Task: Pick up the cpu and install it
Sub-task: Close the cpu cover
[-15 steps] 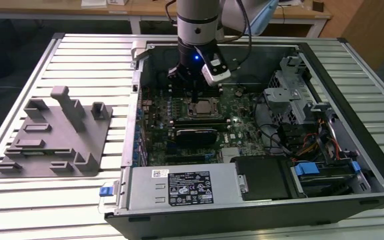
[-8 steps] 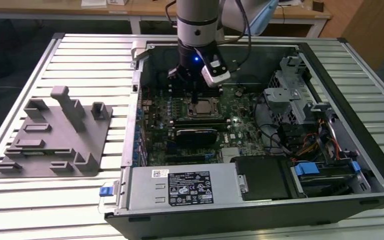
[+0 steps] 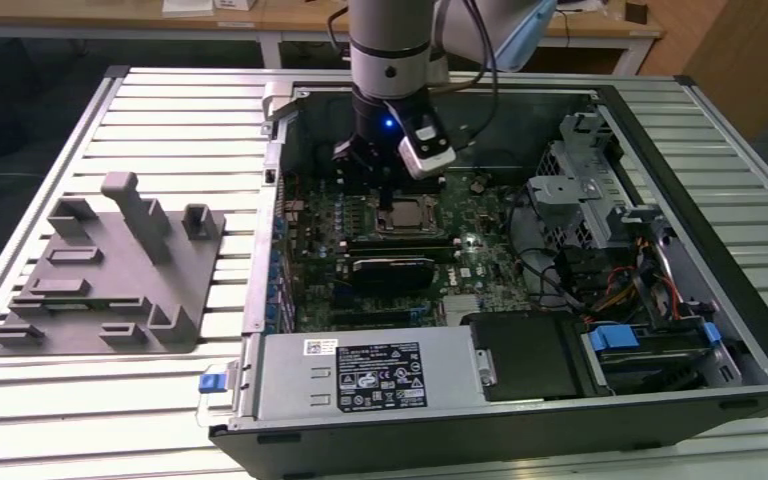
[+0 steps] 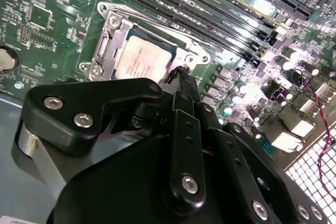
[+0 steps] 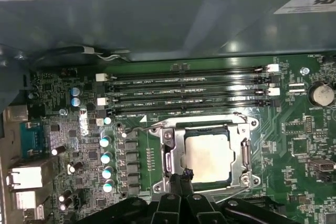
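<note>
The cpu (image 3: pixel 411 213) lies flat in the motherboard's socket inside the open computer case, its silvery top facing up. It also shows in the second wrist view (image 4: pixel 140 61) and the first wrist view (image 5: pixel 207 156), ringed by the metal socket frame (image 5: pixel 168 150). My gripper (image 3: pixel 387 185) hangs just above the socket's edge. Its thin black fingers (image 5: pixel 181 178) are pressed together with nothing between them, and their tips (image 4: pixel 181 72) stand over the frame's rim beside the chip, not on it.
A grey fixture (image 3: pixel 104 280) with upright posts lies on the slatted table at the exterior view's left. Memory slots (image 5: pixel 184 90) run beside the socket. The power supply (image 3: pixel 357 375) and the drive cage (image 3: pixel 584 180) stand inside the case walls.
</note>
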Robot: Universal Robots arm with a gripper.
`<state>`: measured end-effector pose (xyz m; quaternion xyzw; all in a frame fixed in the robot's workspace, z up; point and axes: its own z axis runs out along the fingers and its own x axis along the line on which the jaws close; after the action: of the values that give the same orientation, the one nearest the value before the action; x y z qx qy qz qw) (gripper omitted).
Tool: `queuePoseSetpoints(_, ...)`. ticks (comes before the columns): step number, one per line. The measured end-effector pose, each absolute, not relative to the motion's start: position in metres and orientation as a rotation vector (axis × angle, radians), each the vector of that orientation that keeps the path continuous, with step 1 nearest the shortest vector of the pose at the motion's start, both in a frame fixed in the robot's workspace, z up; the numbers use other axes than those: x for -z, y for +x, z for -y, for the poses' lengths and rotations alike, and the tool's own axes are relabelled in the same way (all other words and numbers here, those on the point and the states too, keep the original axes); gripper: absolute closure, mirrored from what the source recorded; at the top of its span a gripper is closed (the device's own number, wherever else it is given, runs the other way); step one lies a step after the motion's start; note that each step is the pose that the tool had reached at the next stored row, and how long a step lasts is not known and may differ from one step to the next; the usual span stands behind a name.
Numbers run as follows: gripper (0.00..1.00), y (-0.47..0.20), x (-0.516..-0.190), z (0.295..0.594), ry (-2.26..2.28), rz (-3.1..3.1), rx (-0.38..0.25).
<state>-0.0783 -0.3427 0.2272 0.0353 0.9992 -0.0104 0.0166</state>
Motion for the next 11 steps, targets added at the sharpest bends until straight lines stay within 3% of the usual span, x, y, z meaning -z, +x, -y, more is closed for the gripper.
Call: queuePoseSetpoints(11,0.89,-0.0788,-0.2185,0.3394,0.108,-3.106,0.033)
